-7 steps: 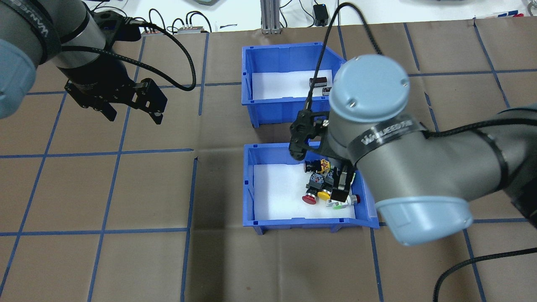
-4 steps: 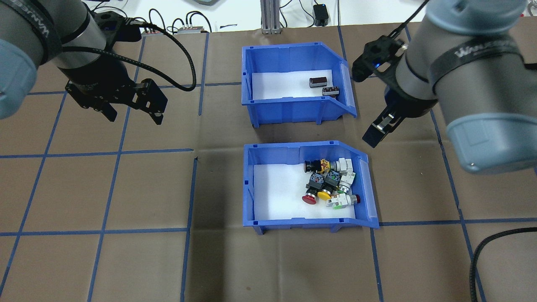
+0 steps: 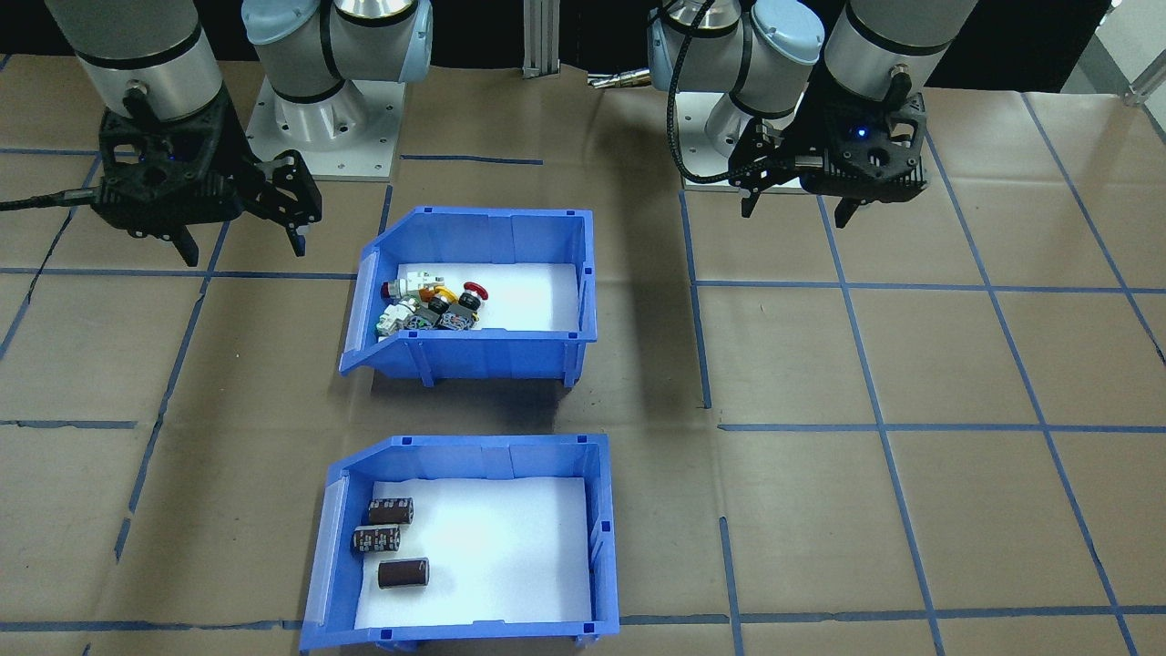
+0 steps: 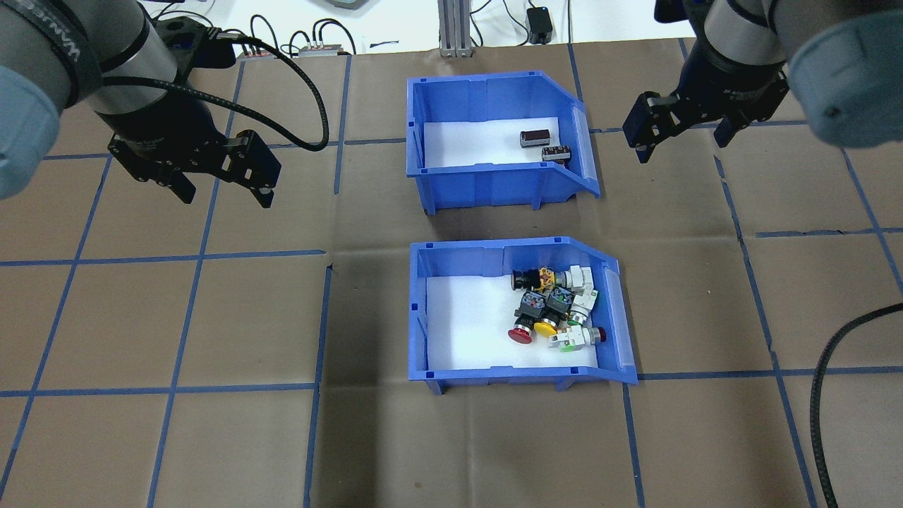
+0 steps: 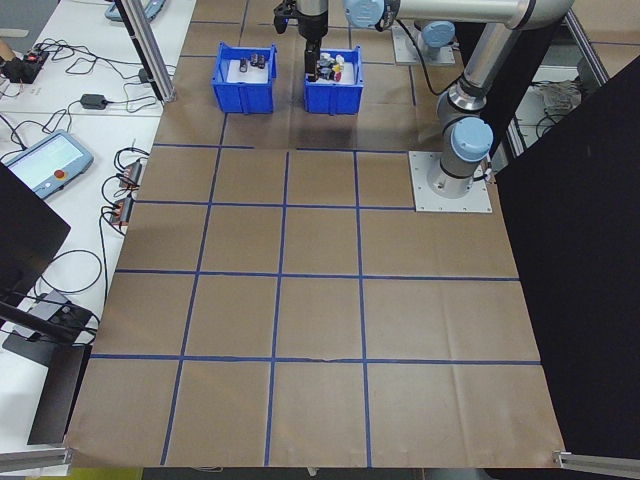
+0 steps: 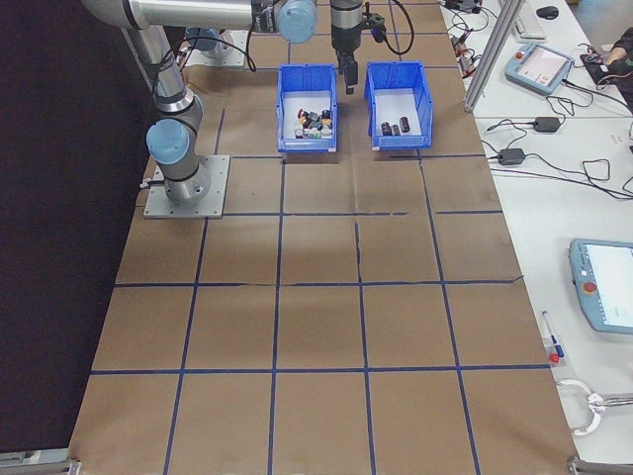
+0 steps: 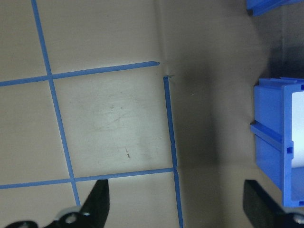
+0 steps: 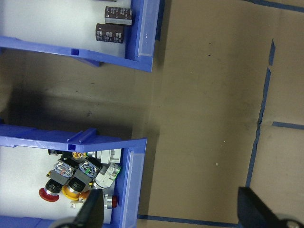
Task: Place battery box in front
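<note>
Both arms hang above the table, holding nothing. The left gripper (image 4: 227, 178) hovers over the table's left half, toward the far edge, fingers pointing down and spread wide apart; its wrist view shows both fingertips (image 7: 98, 205) with bare paper between them. The right gripper (image 4: 681, 134) hovers over the right half, also toward the far edge, jaws likewise wide apart and pointing down, its fingertips (image 8: 93, 212) well separated.

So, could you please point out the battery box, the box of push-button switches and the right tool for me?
battery box (image 4: 487, 186): overhead exterior view, on its near blue wall.
switch box (image 4: 494, 382): overhead exterior view, on its near blue wall.
right tool (image 4: 683, 138): overhead exterior view, midway between its fingertips.
</note>
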`<state>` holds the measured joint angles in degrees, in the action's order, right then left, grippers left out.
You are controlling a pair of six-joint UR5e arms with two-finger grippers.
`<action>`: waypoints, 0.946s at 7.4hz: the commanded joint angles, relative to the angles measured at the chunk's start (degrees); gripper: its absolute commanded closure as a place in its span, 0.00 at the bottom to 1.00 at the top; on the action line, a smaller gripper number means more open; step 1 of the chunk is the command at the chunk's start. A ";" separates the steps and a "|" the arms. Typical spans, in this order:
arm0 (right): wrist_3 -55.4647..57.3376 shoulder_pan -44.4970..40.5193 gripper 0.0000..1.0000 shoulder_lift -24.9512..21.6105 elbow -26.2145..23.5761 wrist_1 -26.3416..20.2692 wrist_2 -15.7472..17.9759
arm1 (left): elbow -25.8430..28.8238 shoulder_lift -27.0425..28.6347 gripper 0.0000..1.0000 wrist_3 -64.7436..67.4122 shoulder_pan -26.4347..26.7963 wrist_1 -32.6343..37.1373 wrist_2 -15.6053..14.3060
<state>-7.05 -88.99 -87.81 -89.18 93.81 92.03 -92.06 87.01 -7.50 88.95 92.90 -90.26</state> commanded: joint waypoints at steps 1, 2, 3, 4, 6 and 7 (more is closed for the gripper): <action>7.20 -0.04 0.00 4.13 4.45 -3.28 -0.27 | -0.04 0.00 0.00 0.03 0.00 0.00 0.00; 8.97 -0.04 0.00 4.40 4.10 -3.28 -0.27 | -0.04 0.00 0.00 0.03 0.00 -0.09 0.00; 8.98 -0.04 0.00 4.40 4.10 -3.28 -0.27 | -0.13 0.00 0.00 0.03 0.00 -0.09 0.00; 8.72 -0.04 0.00 4.40 4.01 -2.93 -0.36 | -0.31 -0.09 0.00 0.03 0.00 -0.26 0.00; 8.37 -0.04 0.00 4.40 4.01 -2.58 -0.54 | -0.57 -0.09 0.00 0.11 0.00 -0.88 0.00; 8.46 -0.04 0.00 4.40 4.01 -2.58 -1.15 | -0.66 -0.18 0.00 0.11 0.00 -0.88 0.00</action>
<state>1.40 -89.03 -83.41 -85.16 91.17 91.39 -92.62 86.90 -7.41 88.95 92.16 -90.26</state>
